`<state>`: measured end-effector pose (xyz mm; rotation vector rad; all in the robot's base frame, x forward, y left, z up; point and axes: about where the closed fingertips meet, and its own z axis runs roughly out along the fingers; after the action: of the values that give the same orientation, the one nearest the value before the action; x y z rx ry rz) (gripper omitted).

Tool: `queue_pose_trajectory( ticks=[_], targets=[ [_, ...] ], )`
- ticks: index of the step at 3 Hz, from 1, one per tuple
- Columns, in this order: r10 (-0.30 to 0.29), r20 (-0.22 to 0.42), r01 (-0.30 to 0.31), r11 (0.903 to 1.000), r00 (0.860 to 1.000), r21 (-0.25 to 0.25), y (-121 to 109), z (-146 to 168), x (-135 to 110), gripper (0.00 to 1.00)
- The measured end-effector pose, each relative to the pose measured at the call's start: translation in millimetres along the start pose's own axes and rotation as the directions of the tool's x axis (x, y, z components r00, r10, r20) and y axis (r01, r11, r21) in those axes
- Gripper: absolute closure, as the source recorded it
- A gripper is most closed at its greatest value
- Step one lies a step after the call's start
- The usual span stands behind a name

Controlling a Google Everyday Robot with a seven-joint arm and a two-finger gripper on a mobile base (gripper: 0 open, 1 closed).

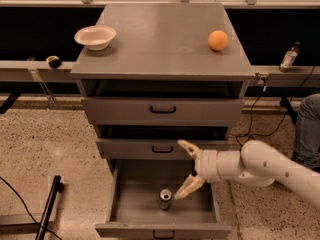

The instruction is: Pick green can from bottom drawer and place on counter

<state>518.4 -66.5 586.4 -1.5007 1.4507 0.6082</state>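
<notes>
1. Green can (165,199): upright on the floor of the bottom drawer (114,200), lower centre of frame, silver top up. Nothing touches it.
2. Bottom drawer is pulled fully out. The can is its only visible content, and the rest of the floor is bare grey metal.
3. Gripper (186,168): lower centre-right, just up and right of the can, in front of the middle drawer (125,148). The arm comes in from the right edge. Jaws are spread wide, one tip high and one low. The lower tip is near the can's top but apart from it, and nothing is held.
4. Step in hand, as I judge it: approach for the pick. No grasp made and no lift begun.
5. Next move calls for lowering into the drawer so the jaws straddle the can's sides, clear of the drawer's right wall, then closing squarely. A nudge from the lower tip could tip the can.
6. Middle drawer and top drawer (125,111): contents cannot be seen.
7. Bench (160,44), upper centre, the drop-off surface: carries a white bowl (95,36) at left, apparently empty, and an orange (218,40) at right. A wide bare stretch lies between them.
</notes>
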Motion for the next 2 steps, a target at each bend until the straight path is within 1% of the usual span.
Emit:
queue_pose_trajectory(
  ticks=[1, 2],
  targets=[
    [0.117, 0.034, -0.114, 0.9901, 0.993, -0.082, 51, 42, 58, 0.00],
    [0.224, 0.098, -0.213, 0.9708, 0.970, -0.110, 89, 70, 109, 0.00]
  ],
)
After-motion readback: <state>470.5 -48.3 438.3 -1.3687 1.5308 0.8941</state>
